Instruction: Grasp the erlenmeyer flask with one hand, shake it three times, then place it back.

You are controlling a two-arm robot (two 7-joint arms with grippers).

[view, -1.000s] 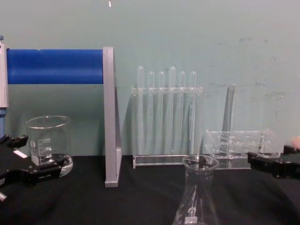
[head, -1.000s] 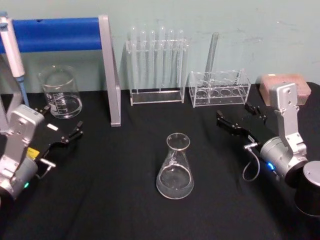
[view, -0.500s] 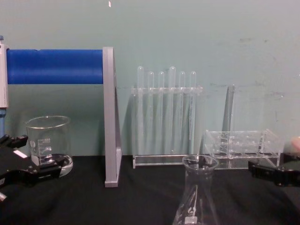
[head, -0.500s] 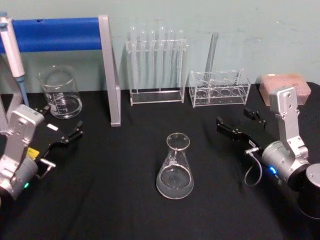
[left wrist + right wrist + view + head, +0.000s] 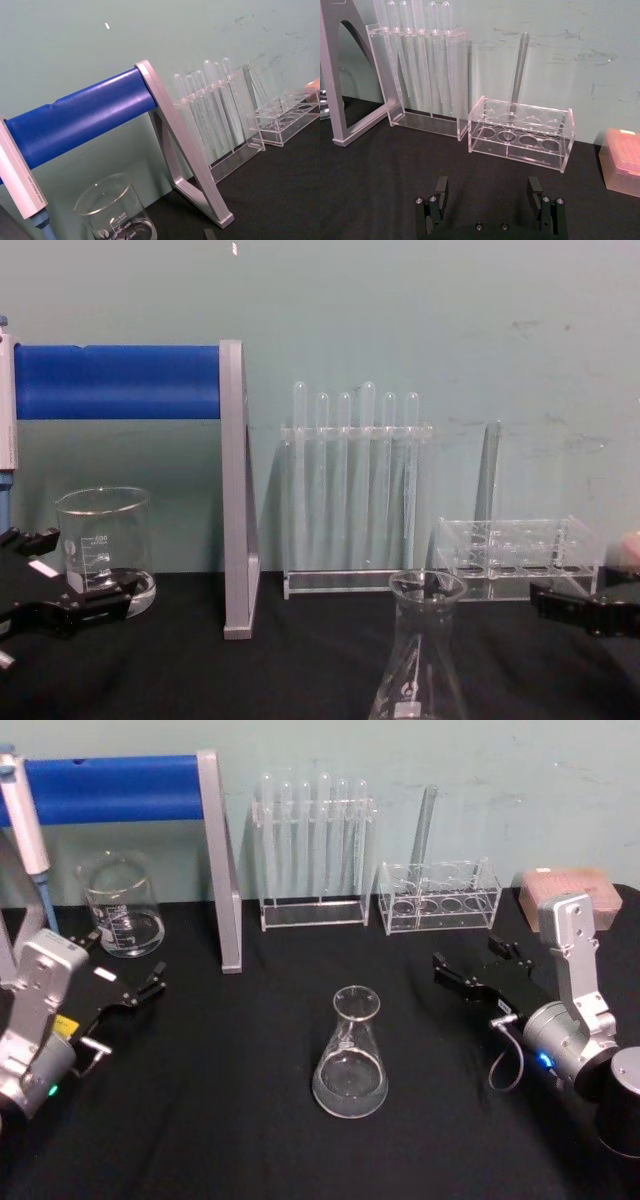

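The erlenmeyer flask [image 5: 350, 1055] is clear glass, a wide round base tapering to a narrow neck with a flared rim; in the chest view a small white label patch and faint printed marks show low on its wall [image 5: 418, 655]. It stands upright on the black table [image 5: 230, 1120], untouched.

The right gripper [image 5: 476, 964], the hand nearest the flask, hovers just above the cloth with its black fingers [image 5: 441, 192] spread wide and nothing between them. The flask sits to this hand's left and a little nearer the robot, apart from it with bare cloth between. Beyond the hand's fingertips stands the low clear rack [image 5: 521, 132] with one test tube [image 5: 517, 72] upright in it; to the hand's left of that is the taller tube rack [image 5: 312, 855] holding a row of test tubes. A pinkish box [image 5: 570, 890] lies just behind the hand's silver-grey wrist.

The left gripper [image 5: 125, 970] rests far across from the right hand, on the flask's other side, fingers parted and empty. Just past it stands the glass beaker [image 5: 122, 905], beside the grey stand with its blue bar [image 5: 110, 788], and a pipette [image 5: 25, 825] hangs at that end.
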